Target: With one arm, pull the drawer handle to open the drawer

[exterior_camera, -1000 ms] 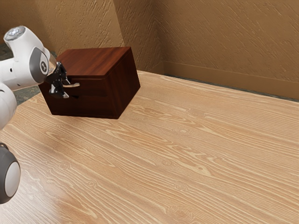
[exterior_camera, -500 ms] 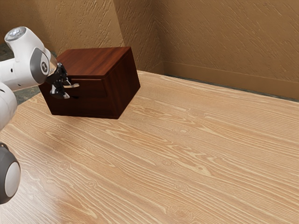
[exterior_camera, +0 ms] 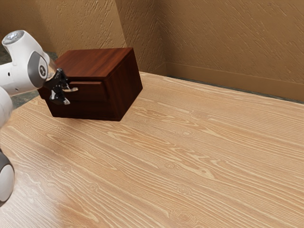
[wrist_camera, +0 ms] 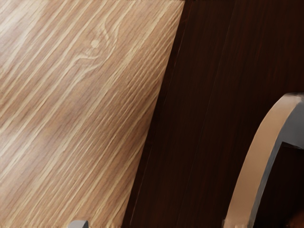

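Observation:
A dark red-brown wooden cabinet [exterior_camera: 102,61] stands on the table at the back left of the exterior view. Its drawer [exterior_camera: 90,90] sticks out a little from the front face, toward the exterior view's left. A pale metal handle [exterior_camera: 72,88] juts from the drawer front. My black gripper [exterior_camera: 61,89] is at that handle, one finger above the bar and one below, the two standing apart. In the wrist view the curved pale handle [wrist_camera: 259,161] crosses the dark drawer front [wrist_camera: 209,118] just under my hand.
The light wooden table [exterior_camera: 190,156] stretches wide toward the exterior view's right and front. Brown textured walls [exterior_camera: 228,38] rise behind it. My white arm [exterior_camera: 23,66] comes in at the exterior view's left edge, close to the cabinet.
My hand has drawn back toward the exterior view's left with the handle in it. The drawer front has slid out of the cabinet a little with it.

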`<action>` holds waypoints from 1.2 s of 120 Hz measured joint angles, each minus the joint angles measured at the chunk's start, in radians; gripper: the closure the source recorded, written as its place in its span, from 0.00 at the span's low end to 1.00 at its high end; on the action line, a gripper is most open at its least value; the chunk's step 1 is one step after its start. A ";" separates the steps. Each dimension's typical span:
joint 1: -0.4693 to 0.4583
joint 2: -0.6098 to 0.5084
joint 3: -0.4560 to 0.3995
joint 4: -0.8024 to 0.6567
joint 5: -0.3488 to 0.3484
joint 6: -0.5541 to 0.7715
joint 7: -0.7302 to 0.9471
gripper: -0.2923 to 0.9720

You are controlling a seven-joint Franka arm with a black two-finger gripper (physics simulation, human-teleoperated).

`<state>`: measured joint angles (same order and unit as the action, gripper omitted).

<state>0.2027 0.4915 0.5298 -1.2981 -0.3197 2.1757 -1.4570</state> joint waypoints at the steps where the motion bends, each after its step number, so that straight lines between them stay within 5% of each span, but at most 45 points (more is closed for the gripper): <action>1: -0.001 -0.003 0.000 -0.003 0.000 0.000 0.000 0.53; 144: -0.062 -0.280 0.002 -0.362 0.097 0.099 -0.030 0.56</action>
<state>0.1403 0.2114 0.5320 -1.6604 -0.2229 2.2742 -1.4870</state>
